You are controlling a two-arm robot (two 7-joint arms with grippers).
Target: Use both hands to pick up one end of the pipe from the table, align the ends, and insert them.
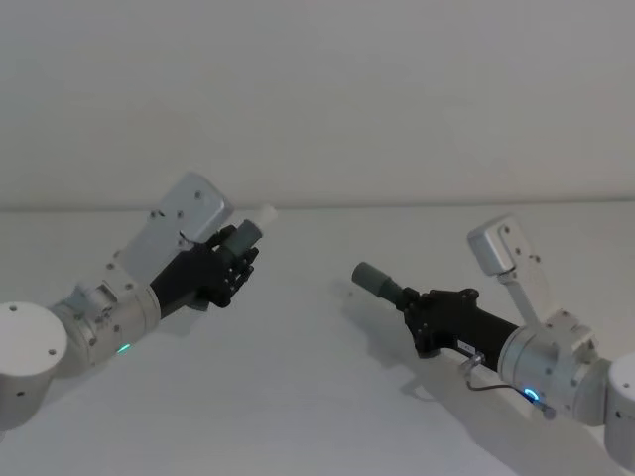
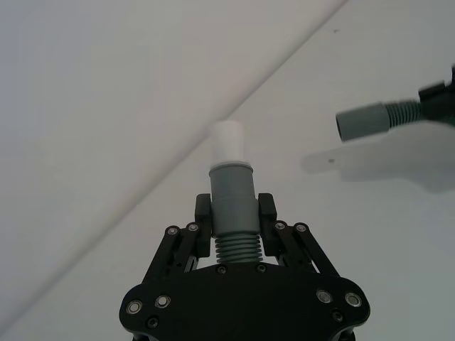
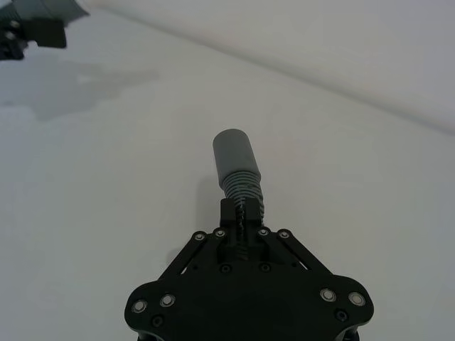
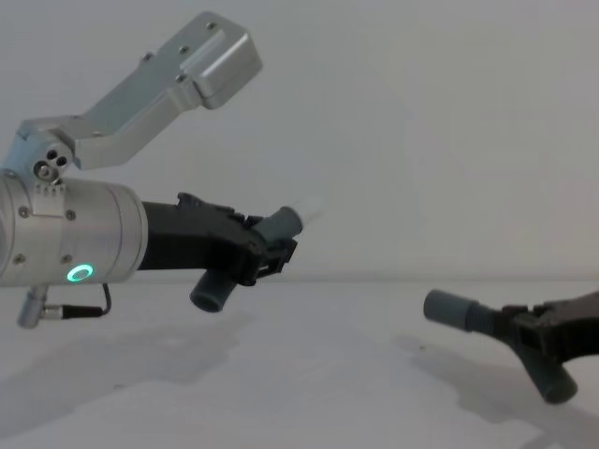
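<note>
Left gripper (image 1: 230,260) held the short piece (image 1: 244,237) clamped, its whitish tip (image 1: 263,214) well apart from the collar (image 1: 373,278), left of it. Right gripper (image 1: 412,305) pinched the long piece (image 1: 395,291) behind that collar; the two axes crossed, not lined up.

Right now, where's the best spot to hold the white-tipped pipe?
Probably the rear of the grey sleeve, by the ribs, from behind, as the left gripper does: straight sides suit pinching, and the white tip is free for the collar.
</note>
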